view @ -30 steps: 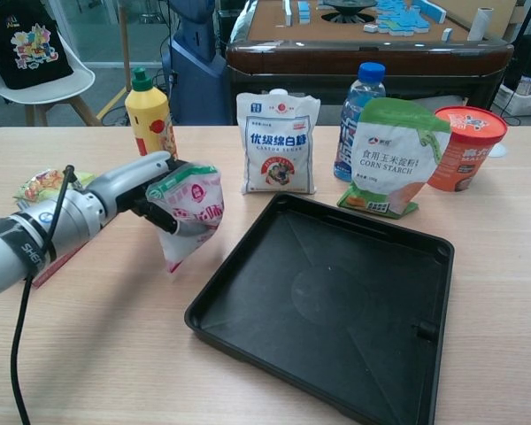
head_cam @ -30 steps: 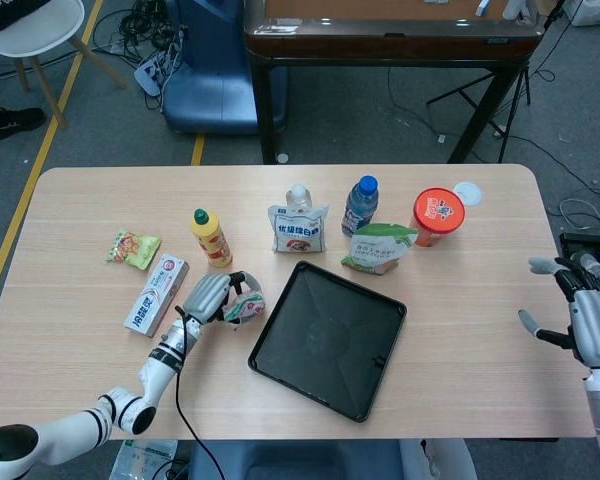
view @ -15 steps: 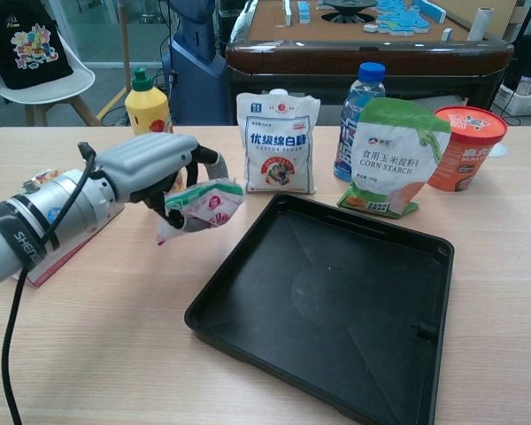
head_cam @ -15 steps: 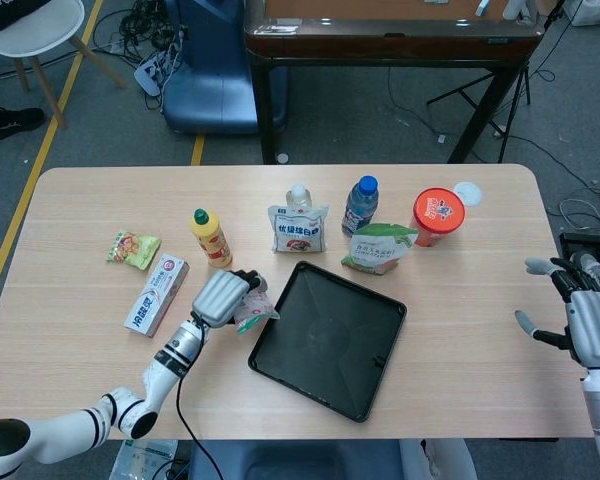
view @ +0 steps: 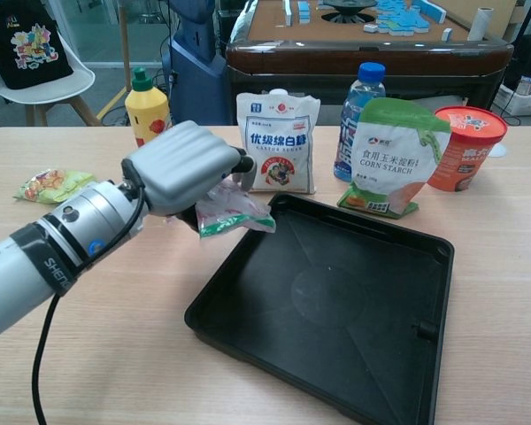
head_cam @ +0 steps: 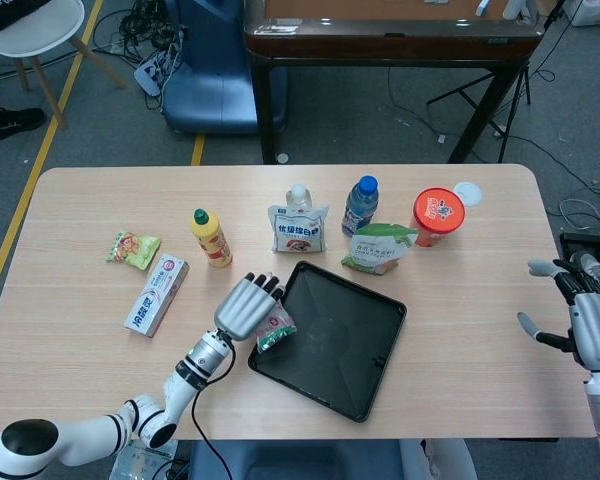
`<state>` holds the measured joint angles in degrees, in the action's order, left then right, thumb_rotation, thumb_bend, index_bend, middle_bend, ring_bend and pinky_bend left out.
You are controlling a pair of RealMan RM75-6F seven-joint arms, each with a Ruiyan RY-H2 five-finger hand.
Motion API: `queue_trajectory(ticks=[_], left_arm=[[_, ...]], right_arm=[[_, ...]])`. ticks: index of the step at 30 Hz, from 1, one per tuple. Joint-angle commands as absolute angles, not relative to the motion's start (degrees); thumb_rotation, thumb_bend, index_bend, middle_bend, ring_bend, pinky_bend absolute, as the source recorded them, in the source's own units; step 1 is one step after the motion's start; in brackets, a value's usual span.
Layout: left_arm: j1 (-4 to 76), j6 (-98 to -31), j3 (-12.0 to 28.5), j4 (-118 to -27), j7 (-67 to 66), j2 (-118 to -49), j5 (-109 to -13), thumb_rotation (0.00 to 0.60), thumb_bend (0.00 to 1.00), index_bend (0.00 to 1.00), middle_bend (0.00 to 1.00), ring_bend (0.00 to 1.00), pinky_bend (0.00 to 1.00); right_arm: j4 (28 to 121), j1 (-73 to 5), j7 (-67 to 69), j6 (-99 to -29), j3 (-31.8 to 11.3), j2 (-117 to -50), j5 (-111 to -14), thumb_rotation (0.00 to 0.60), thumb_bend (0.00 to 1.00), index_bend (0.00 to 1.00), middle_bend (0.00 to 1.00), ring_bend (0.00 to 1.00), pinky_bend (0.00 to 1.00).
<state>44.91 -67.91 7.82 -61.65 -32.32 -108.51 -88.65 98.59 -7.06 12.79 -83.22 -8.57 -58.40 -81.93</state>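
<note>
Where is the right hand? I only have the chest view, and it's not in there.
Observer: The right hand sits beyond the right edge of the table, fingers spread, holding nothing.
Operator: Does the arm hide anything near the yellow bottle?
Observer: Yes, a toothpaste box lies flat between the snack packet and the left hand.
Operator: Is the pouch over the tray?
Observer: From above, it overlaps the tray's left rim, and the hand itself is just outside it.
</note>
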Motion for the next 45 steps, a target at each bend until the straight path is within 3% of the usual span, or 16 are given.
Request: queue_trajectory(ticks=[1, 20, 45], left_arm=[[45.14, -69.01, 7.22, -60.11, -35.12, -109.83, -89.64, 0.600, 0.22, 0.41, 0.51, 0.49, 0.62], [44.61, -71.42, 3.52, -49.93, -52.53, -114.71, -94.01, 0.600, 0.22, 0.34, 0.50, 0.48, 0.62], [43.72, -69.59, 2.17, -48.95, -63.89, -116.34, -95.22, 0.600, 0.22, 0.20, 0.43, 0.46, 0.62]], right_arm=[[98.42, -6.93, 13.02, -83.36, -8.48, -58.44, -82.02, 0.600, 0.24, 0.25, 0.32, 0.16, 0.20], [97.87, -6.35, 14.21, -84.10, -8.10, -58.37, -82.71, 0.600, 0.24, 0.25, 0.32, 0.16, 0.20], [97.48, -5.84, 14.92, -84.78, -8.07, -58.23, -82.88, 0.600, 0.24, 0.25, 0.32, 0.16, 0.20]])
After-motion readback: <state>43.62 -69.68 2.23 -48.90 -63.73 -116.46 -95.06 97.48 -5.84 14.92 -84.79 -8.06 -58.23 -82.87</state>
